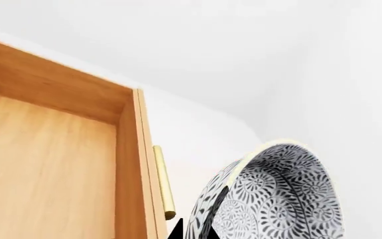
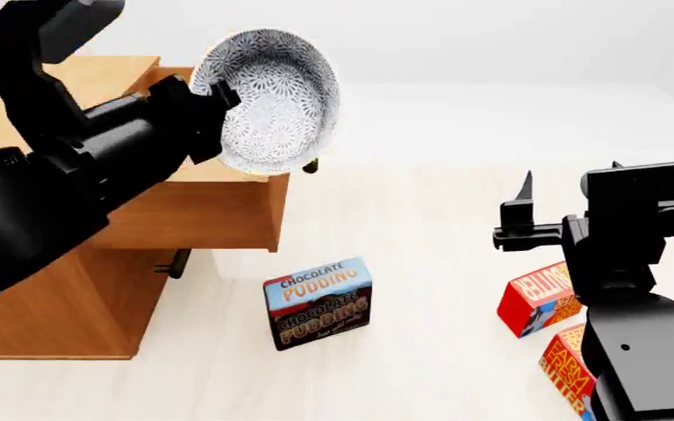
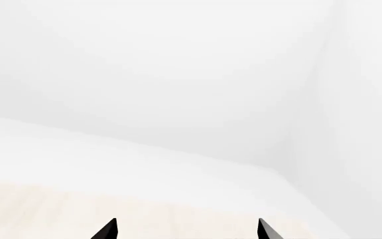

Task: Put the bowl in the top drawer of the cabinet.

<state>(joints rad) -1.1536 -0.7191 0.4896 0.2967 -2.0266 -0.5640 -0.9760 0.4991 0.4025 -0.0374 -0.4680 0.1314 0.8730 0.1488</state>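
Now the left gripper [image 2: 222, 110], jaws clamped on the tilted bowl [image 2: 276, 101], should level it over the open top drawer [image 2: 197, 206] before releasing; right jaws wide.

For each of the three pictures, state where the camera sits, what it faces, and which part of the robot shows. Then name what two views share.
Head view: from the robot's head, down over the cabinet, both arms showing.
Left wrist view: by the left gripper, facing the open top drawer; fingertips show.
Right wrist view: by the right gripper, facing bare wall; fingertips only.
Shared: head and left wrist views both show the bowl.
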